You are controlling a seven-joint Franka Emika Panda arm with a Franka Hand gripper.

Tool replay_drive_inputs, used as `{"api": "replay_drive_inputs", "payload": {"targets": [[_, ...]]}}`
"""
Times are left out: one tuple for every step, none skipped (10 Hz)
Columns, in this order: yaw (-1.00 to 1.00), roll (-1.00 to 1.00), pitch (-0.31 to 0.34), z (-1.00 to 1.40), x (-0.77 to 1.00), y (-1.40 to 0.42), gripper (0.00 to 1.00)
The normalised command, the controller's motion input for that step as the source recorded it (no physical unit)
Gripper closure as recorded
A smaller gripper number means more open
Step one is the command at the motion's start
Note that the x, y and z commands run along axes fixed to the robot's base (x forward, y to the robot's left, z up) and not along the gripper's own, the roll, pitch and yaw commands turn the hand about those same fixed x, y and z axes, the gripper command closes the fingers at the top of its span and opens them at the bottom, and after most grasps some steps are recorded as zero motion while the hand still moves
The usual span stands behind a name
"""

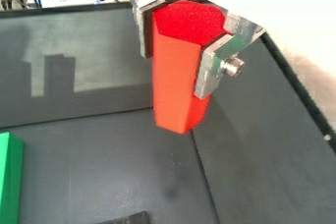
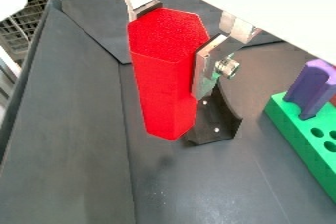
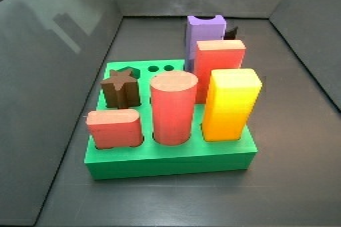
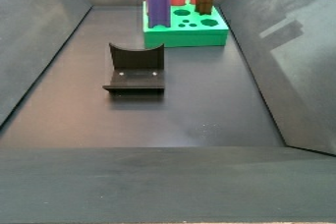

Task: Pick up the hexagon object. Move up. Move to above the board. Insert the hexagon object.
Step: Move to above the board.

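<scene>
Between the silver finger plates of the gripper (image 1: 184,36) sits the hexagon object (image 1: 182,69), a bright red prism clamped near its top and hanging clear of the dark floor in both wrist views (image 2: 168,76). One finger (image 1: 221,59) shows fully, with a round screw head on its outer face; the opposite plate is mostly hidden behind the red prism, so only a thin edge of it can be made out. The upper part of the gripper is cut off by the frame edge in both wrist views.

Below and just behind the held prism in a wrist view stands the fixture (image 2: 210,125), largely covered by the prism. The same dark L-shaped bracket lies in the open in a side view (image 4: 136,69), mid-floor and well apart from the board (image 4: 184,33).

The board is cut off in a wrist view (image 2: 309,140), where only a green corner and a purple peg (image 2: 312,83) show. In a side view the board (image 3: 173,159) carries a yellow block (image 3: 232,102), a salmon-red cylinder (image 3: 173,107), a salmon-red square block (image 3: 213,57), a brown star peg (image 3: 120,87) and a low salmon peg (image 3: 114,128).

No writing or labels can be read anywhere. Neither side view clearly shows the gripper.
</scene>
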Motion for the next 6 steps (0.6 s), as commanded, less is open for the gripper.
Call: {"api": "replay_drive_inputs", "payload": {"targets": [[-1.0, 0.0, 0.214, 0.03, 0.08, -1.0, 1.0], [-1.0, 0.01, 0.209, 0.01, 0.09, -1.0, 1.0], [-1.0, 0.01, 0.209, 0.02, 0.08, -1.0, 1.0], [-1.0, 0.0, 0.206, 0.02, 0.08, -1.0, 1.0], [-1.0, 0.0, 0.213, 0.02, 0.08, -1.0, 1.0], [-1.0, -0.01, 0.237, 0.02, 0.08, -1.0, 1.0]]}}
